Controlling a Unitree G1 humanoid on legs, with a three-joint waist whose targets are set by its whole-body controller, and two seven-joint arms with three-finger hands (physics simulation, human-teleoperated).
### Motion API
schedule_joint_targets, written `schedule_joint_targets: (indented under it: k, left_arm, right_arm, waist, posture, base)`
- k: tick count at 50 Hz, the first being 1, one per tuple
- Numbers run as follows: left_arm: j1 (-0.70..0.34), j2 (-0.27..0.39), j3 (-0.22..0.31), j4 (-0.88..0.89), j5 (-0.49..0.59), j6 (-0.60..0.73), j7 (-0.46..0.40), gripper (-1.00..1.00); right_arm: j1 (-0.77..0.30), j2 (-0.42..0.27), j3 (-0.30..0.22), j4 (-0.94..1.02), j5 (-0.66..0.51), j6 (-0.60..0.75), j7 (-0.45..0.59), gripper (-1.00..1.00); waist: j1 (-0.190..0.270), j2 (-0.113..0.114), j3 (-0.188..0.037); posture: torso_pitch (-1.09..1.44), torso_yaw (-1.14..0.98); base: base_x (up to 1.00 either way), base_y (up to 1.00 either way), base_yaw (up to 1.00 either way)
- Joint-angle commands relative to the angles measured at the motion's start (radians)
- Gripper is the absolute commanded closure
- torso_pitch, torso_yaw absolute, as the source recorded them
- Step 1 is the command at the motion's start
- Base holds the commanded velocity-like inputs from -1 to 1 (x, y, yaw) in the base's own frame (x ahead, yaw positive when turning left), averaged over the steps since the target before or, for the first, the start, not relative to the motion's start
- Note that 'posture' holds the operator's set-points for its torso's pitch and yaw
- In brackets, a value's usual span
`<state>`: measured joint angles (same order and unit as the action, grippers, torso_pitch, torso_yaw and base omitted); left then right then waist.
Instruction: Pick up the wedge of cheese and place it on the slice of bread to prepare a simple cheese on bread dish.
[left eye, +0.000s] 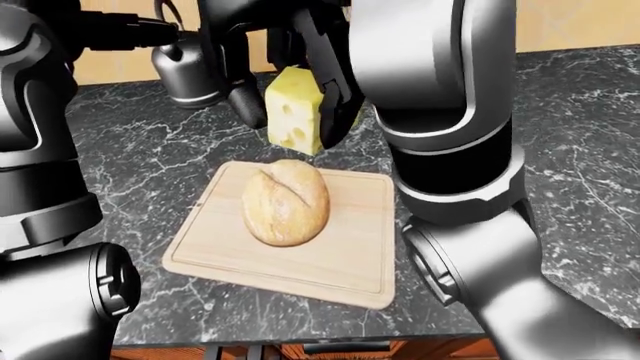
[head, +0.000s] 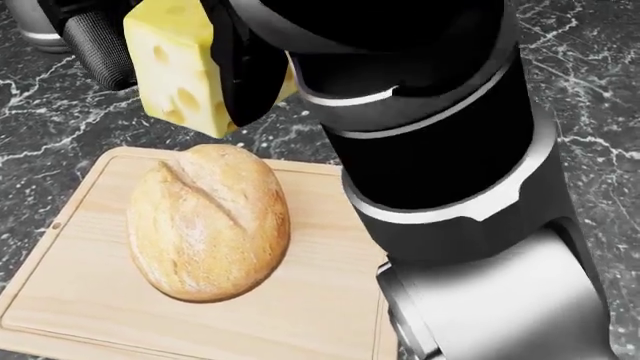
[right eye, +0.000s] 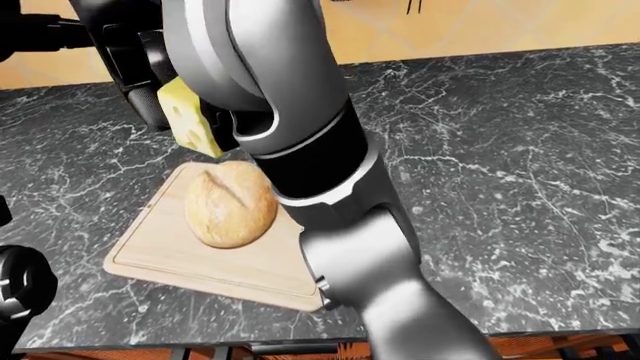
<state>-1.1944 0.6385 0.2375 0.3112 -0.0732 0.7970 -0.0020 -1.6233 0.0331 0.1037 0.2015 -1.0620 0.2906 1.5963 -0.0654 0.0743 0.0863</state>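
The yellow holed cheese wedge (left eye: 292, 112) hangs in the air just above the upper end of the bread loaf (left eye: 286, 201). My right hand (left eye: 290, 129) is shut on it, dark fingers (left eye: 246, 105) pressing both sides. In the head view the cheese (head: 172, 71) sits over the loaf's (head: 208, 221) top edge without touching it. The loaf lies on a wooden cutting board (left eye: 350, 259). My left arm (left eye: 40, 150) stands at the left; its black hand (left eye: 188, 75) is near the top, with its fingers in view.
Black marble counter (left eye: 580, 150) stretches to the right. My right forearm (head: 440, 150) fills the right half of the head view and covers the board's right edge. The counter's near edge (right eye: 560, 330) runs along the bottom of the eye views.
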Motion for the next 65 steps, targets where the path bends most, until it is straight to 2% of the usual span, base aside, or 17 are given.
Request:
schedule_joint_targets:
  k: [1, 6, 18, 37, 52, 65]
  left_arm:
    - [-0.035, 0.017, 0.010, -0.034, 0.003, -0.029, 0.006, -1.00]
    - [-0.034, 0.015, 0.008, -0.032, 0.002, -0.032, 0.007, -1.00]
    - [-0.024, 0.018, 0.015, -0.001, -0.003, -0.061, 0.007, -1.00]
    - [-0.013, 0.078, 0.027, 0.100, -0.002, -0.131, 0.001, -1.00]
    - [0.008, 0.087, 0.036, 0.090, -0.017, -0.131, 0.004, -1.00]
    - [-0.009, 0.079, 0.025, 0.106, -0.010, -0.137, 0.006, -1.00]
  right_arm:
    - [-0.030, -0.001, -0.016, -0.014, -0.006, -0.015, -0.045, 1.00]
    - [-0.025, 0.012, -0.020, 0.037, 0.005, -0.046, -0.110, 1.00]
    - [-0.156, 0.019, -0.034, 0.274, 0.085, -0.079, -0.272, 1.00]
    - [-0.197, 0.020, -0.024, 0.379, 0.126, -0.109, -0.355, 1.00]
    - [-0.267, 0.027, -0.026, 0.578, 0.134, -0.140, -0.487, 1.00]
    - [-0.234, 0.021, -0.020, 0.694, 0.132, -0.195, -0.580, 1.00]
  waist:
    - [-0.001, 0.008, -0.035]
    - [-0.002, 0.010, -0.036]
    - [-0.007, 0.016, -0.037]
    - [-0.005, 0.022, -0.038]
    - [-0.002, 0.027, -0.042]
    - [0.002, 0.025, -0.047]
  posture:
    - [0.00, 0.00]
    - [0.00, 0.00]
    - [0.00, 0.00]
    - [0.00, 0.00]
    - [0.00, 0.00]
    - [0.00, 0.00]
  base:
    - [0.00, 0.00, 0.00]
    - [0.00, 0.00, 0.00]
    - [0.00, 0.00, 0.00]
    - [0.00, 0.00, 0.00]
    - [0.00, 0.00, 0.00]
    - [0.00, 0.00, 0.00]
